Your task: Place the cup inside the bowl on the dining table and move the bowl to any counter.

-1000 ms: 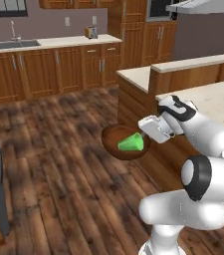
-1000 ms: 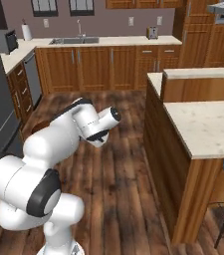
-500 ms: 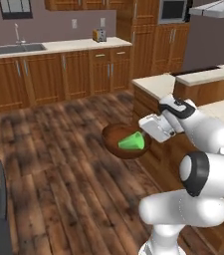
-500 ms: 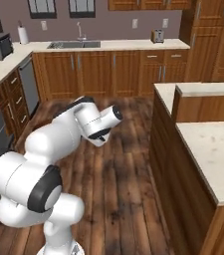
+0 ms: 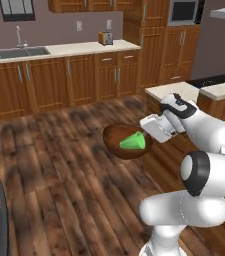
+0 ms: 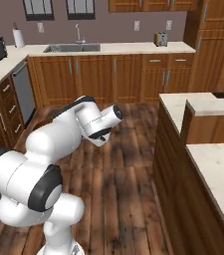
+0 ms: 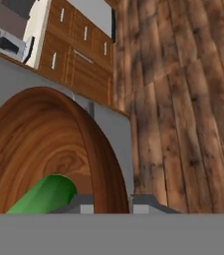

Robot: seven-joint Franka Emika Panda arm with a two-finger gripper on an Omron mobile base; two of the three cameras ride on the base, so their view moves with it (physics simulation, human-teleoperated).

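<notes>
The cup [image 5: 133,142] lies on its side inside the bowl [image 5: 115,137], its long axis running roughly left to right in the left base view, one end toward the gripper [image 5: 152,134] and the narrower end toward the bowl's middle. In the hand view the cup [image 7: 44,195] shows as a green cylinder slanting from lower left up toward the bowl's centre, resting on the wooden inner surface.

The bowl is off any surface, held in the air above the wood floor [image 5: 59,165], tilted so its open side faces the left base camera. The gripper is closed on the bowl's rim on the side nearest the arm; in the hand view the rim [image 7: 101,154] passes between the two fingertips [image 7: 83,204], one inside the bowl and one outside.

The left base view shows bowl and cup together with the counter [image 5: 69,49] along the far wall. The right base view shows the arm [image 6: 91,122] from behind, the sink counter [image 6: 108,48] and part of the dining table [image 6: 218,169] at right.
</notes>
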